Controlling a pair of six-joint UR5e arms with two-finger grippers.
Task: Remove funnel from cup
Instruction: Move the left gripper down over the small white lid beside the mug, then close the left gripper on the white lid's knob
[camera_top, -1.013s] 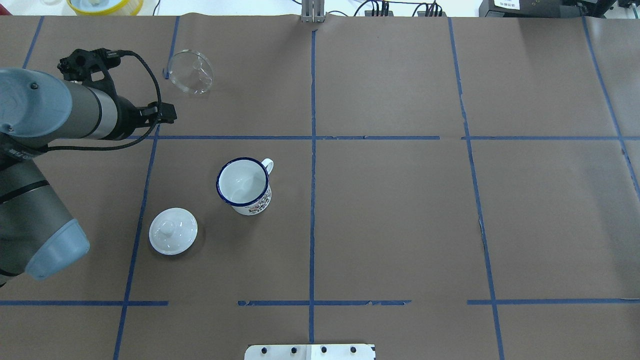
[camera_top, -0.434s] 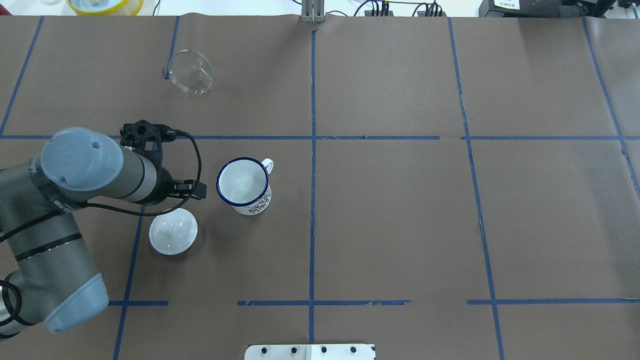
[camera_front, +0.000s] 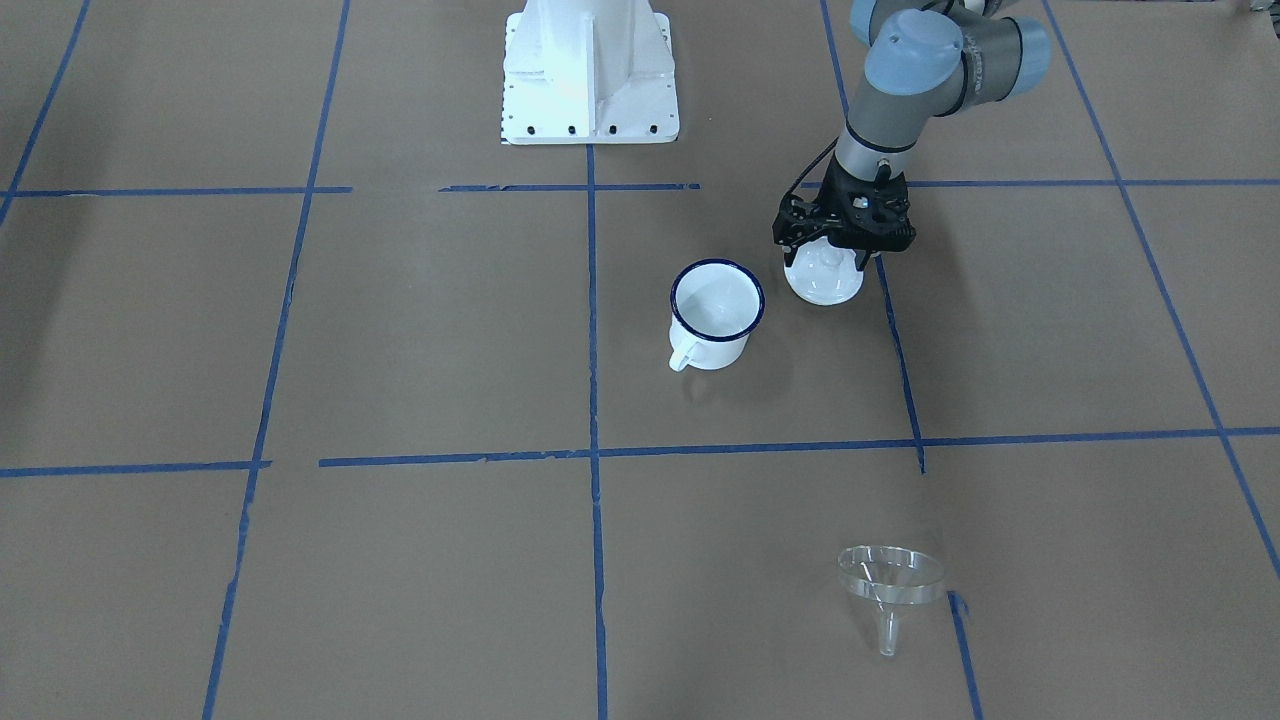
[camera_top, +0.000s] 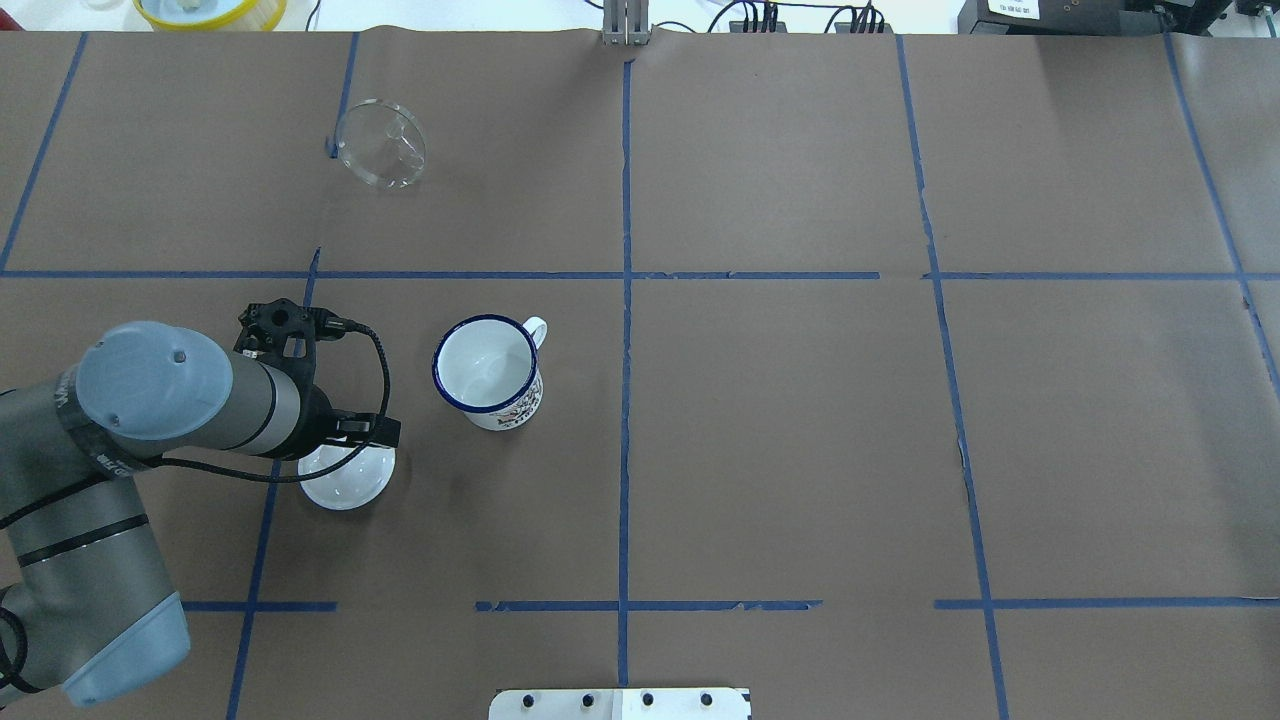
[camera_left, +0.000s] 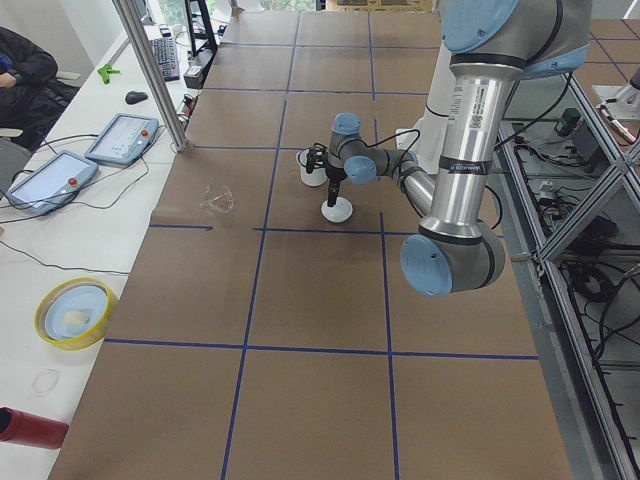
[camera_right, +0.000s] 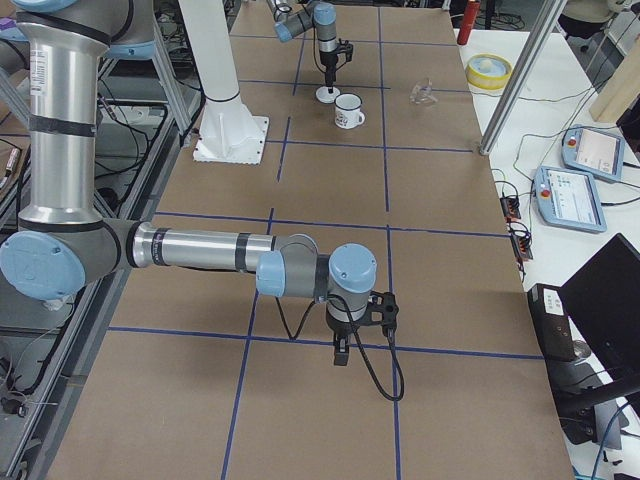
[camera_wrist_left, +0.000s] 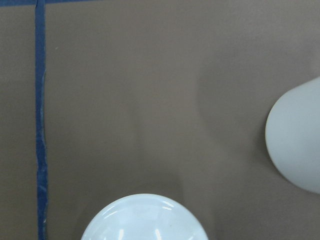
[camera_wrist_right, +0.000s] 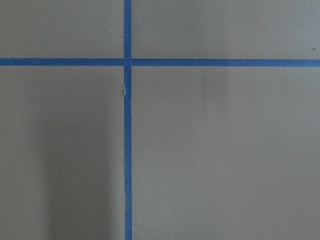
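A: Count, overhead view, bottom edge upward?
B: Three loose items on the brown paper table (camera_top: 800, 450). Nearest, lower left: one white domed lid (camera_top: 352, 484), partly under the left arm's wrist. Next, left of centre: one cup (camera_top: 487, 368), upright, nothing inside, handle toward the upper right. Farthest, upper left: one funnel (camera_top: 380, 145).
A: Funnel and cup touching?
B: No. Well apart, a blue tape line between them. The funnel lies on the paper and looks tipped on its side, though the clear plastic is hard to read.
A: Grippers?
B: Two. The left gripper (camera_front: 830, 252) hangs directly over the lid, just beside the cup. Its fingers are partly hidden by the wrist body, but they are spread; the wrist camera shows only lid dome, cup wall and paper.
A: Right one?
B: The right gripper (camera_right: 342, 352) shows only in the right side view, well above the table near a tape crossing, well apart from all three items. Spread or closed, cannot tell.
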